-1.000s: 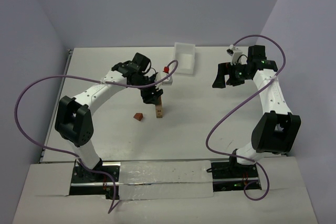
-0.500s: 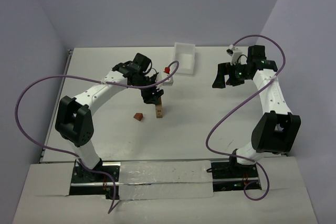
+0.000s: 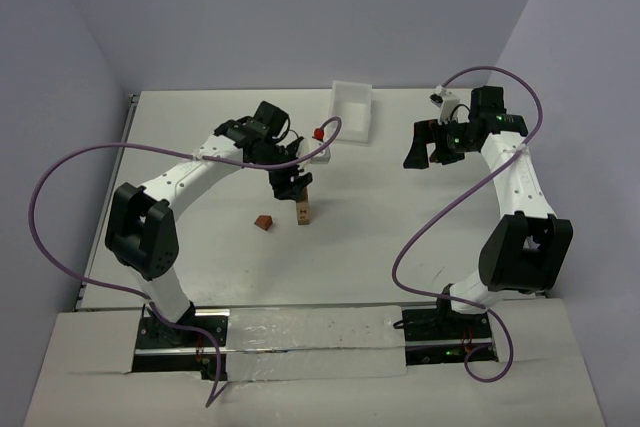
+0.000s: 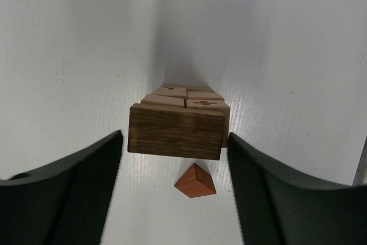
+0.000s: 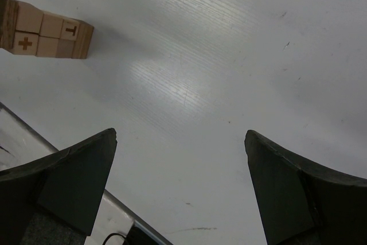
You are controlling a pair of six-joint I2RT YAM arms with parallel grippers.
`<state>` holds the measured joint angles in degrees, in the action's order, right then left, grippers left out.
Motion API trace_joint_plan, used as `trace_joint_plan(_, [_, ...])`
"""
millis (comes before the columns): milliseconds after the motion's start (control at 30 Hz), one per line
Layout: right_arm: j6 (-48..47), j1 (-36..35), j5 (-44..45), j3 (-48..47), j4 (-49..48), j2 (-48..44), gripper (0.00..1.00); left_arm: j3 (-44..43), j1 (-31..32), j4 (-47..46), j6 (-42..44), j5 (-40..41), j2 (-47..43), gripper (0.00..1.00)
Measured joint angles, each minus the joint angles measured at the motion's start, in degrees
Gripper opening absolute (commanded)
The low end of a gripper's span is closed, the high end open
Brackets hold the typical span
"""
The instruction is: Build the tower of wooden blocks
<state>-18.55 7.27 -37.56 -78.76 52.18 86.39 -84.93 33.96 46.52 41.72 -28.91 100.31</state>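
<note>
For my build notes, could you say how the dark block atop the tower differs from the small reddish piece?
The dark block is rectangular; the reddish piece is pointed. The dark block tops the tower; the reddish piece lies on the table. Both look wooden.

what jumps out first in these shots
The narrow wood block tower stands mid-table, dark block on top, with the left hand straddling it, fingers clear of both sides. A small reddish wedge lies near its base, and the right hand hangs open off to the right.
</note>
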Motion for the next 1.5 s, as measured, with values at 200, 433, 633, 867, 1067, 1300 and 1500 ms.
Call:
trace_joint_plan(200, [-0.2, 0.0, 0.0, 0.0, 0.0, 0.0, 1.0, 0.0, 0.1, 0.2, 0.6, 0.0, 0.0, 0.99])
trace_joint_plan(433, [-0.2, 0.0, 0.0, 0.0, 0.2, 0.0, 1.0, 0.0, 0.1, 0.4, 0.8, 0.0, -0.3, 0.99])
trace_joint_plan(633, [-0.4, -0.1, 0.0, 0.0, 0.2, 0.0, 1.0, 1.9, -0.9, 0.0, 0.8, -0.8, -6.0, 0.96])
trace_joint_plan(867, [-0.4, -0.6, 0.2, 0.0, 0.2, 0.0, 1.0, 5.8, -7.6, -0.7, 2.6, -3.0, -15.8, 0.86])
trace_joint_plan(1067, [-0.4, -0.8, 0.5, 0.0, 0.2, 0.0, 1.0, 20.0, -9.8, 0.1, 11.9, -4.7, -19.0, 0.77])
trace_joint_plan(1300, [-0.4, -1.5, 1.1, 0.0, 0.2, 0.0, 1.0, 23.3, -14.5, 5.5, 31.6, -9.5, -15.8, 0.74])
trace_joint_plan(1500, [-0.4, -1.7, 2.1, 0.0, 0.2, 0.0, 1.0, 22.0, -14.4, 9.5, 47.2, -9.7, -10.4, 0.7])
